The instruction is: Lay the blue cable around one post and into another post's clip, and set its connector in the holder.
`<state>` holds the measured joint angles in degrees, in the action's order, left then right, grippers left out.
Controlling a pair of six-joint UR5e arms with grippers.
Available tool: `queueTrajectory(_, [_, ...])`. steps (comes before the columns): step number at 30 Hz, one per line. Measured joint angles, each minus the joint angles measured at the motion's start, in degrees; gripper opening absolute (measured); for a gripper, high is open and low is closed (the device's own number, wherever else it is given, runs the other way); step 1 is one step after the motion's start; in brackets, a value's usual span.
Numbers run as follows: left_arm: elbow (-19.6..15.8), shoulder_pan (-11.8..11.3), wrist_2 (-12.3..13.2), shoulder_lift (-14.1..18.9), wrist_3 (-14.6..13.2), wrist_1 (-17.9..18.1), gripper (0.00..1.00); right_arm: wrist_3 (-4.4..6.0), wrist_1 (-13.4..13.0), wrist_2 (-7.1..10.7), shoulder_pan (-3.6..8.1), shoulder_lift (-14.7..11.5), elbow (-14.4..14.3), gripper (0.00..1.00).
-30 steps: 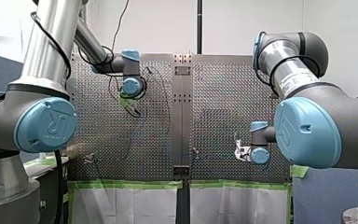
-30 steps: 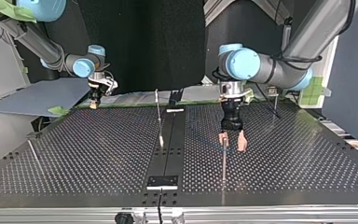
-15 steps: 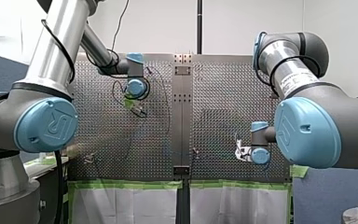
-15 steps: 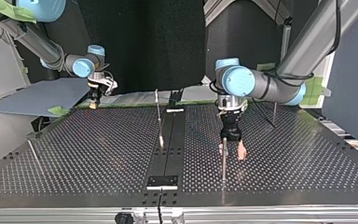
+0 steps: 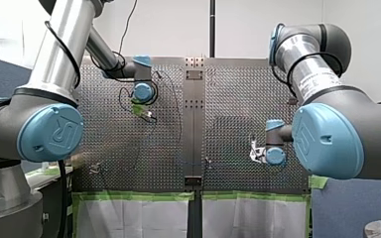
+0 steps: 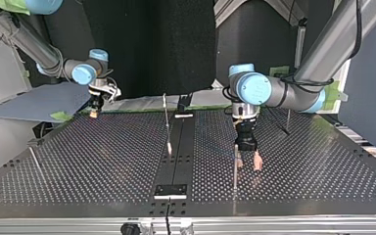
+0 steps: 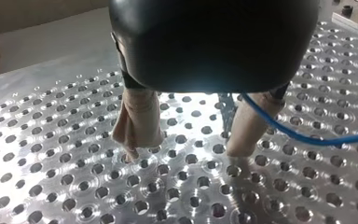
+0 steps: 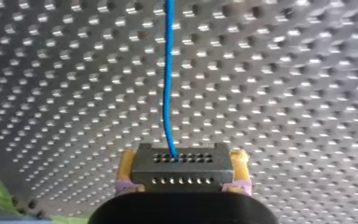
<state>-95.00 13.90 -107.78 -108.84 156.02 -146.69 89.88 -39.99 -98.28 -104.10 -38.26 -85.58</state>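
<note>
Blue cable (image 8: pixel 168 79) leads from grey connector (image 8: pixel 182 175) clamped between my right gripper's (image 8: pixel 182 165) yellow pads (image 8: pixel 125 171), top view's far left; my left gripper (image 7: pixel 186 151) stands wide open, empty, cable crossing one beige finger (image 7: pixel 247 135).

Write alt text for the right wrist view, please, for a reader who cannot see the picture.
The right end effector grips a dark connector with two rows of small holes between its yellow pads. A blue cable leaves the connector and runs ahead of it over the perforated metal table.
</note>
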Motion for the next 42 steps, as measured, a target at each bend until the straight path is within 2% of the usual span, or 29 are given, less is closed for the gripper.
queueTrajectory(3, [0.0,0.1,0.1,0.0,-0.2,0.0,1.00,0.66,1.4,-0.14,-0.60,-1.6,0.0,0.00])
queueTrajectory(8, [0.0,0.1,0.3,0.0,-0.3,0.0,1.00,1.05,3.5,-1.02,-1.66,-4.0,0.0,0.00])
queueTrajectory(14, [0.0,0.1,0.6,0.0,-0.9,0.2,1.00,0.53,6.5,-1.54,-2.14,-6.9,-0.1,0.00])
queueTrajectory(20, [0.0,0.0,0.6,0.0,-1.7,0.2,1.00,0.20,9.5,-1.34,-2.16,-10.0,-0.7,0.00])
queueTrajectory(23, [0.0,0.0,0.6,0.0,-1.9,0.2,1.00,-0.32,10.9,-1.38,-2.11,-11.3,-1.0,0.00])
queueTrajectory(26, [0.0,0.0,0.6,0.0,-2.0,0.1,1.00,-0.87,12.3,-1.21,-1.82,-12.7,-1.9,0.00])
queueTrajectory(30, [0.0,0.0,0.6,0.0,-2.2,0.1,1.00,-0.85,13.8,-0.94,-1.22,-14.8,-3.8,0.00])
queueTrajectory(38, [0.1,-0.1,0.9,0.0,-2.2,0.2,1.00,-0.29,10.9,-0.12,0.98,-19.2,-8.1,0.00])
queueTrajectory(42, [0.1,-0.1,1.0,0.0,-2.2,0.2,1.00,0.33,11.4,1.33,2.85,-21.3,-9.7,0.00])
